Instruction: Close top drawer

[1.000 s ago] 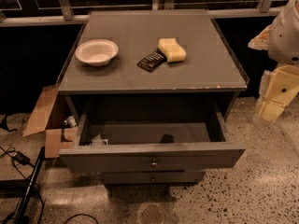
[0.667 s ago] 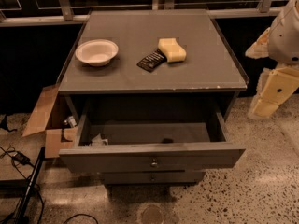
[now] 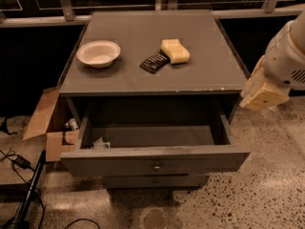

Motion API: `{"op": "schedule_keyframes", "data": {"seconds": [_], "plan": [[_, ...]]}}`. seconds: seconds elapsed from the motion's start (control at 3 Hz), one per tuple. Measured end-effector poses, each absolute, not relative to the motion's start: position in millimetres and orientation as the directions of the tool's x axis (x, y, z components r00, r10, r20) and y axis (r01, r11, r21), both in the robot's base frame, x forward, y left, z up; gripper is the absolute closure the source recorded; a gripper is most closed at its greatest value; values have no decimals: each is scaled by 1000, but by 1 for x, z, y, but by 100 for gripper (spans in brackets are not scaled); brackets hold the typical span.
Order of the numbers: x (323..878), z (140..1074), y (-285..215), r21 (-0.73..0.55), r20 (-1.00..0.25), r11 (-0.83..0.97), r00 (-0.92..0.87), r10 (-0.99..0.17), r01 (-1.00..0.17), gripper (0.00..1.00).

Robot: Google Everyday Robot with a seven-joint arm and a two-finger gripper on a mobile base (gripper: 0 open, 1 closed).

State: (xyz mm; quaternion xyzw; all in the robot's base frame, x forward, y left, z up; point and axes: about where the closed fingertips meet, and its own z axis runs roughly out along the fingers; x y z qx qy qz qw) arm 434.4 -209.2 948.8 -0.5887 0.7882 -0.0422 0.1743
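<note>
Drawers fill the front of the grey table (image 3: 200, 75). The top drawer (image 3: 119, 162) is pulled far out toward the camera, its deep box exposed and its flat front panel well clear of the table's body. A small round metal knob (image 3: 157, 166) sits at the centre of that panel. Inside, a small pale scrap (image 3: 100, 143) lies in the front left corner; the rest of the drawer floor looks bare. Just beneath, a narrower drawer front (image 3: 155, 181) with its own knob is shut.

On the table top a white bowl (image 3: 98, 53) sits to the left, with a yellow sponge (image 3: 175, 50) near the middle and a flat black packet (image 3: 154, 62) against the sponge's left side.

The claw (image 3: 263, 93) hangs at the right edge, beside the table's front right corner and apart from the drawer; whether its fingers are apart or together cannot be told.

An open cardboard box (image 3: 45, 120) sits on the speckled floor (image 3: 267, 185) at the table's left.
</note>
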Motion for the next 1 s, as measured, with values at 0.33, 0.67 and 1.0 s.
{"op": "schedule_keyframes", "data": {"seconds": [0.33, 0.67, 1.0], "plan": [[425, 899, -210, -248, -253, 335, -273, -928, -909, 89], [410, 844, -207, -205, -279, 346, -284, -917, -916, 100], [387, 783, -204, -137, -308, 346, -292, -905, -928, 100]]}}
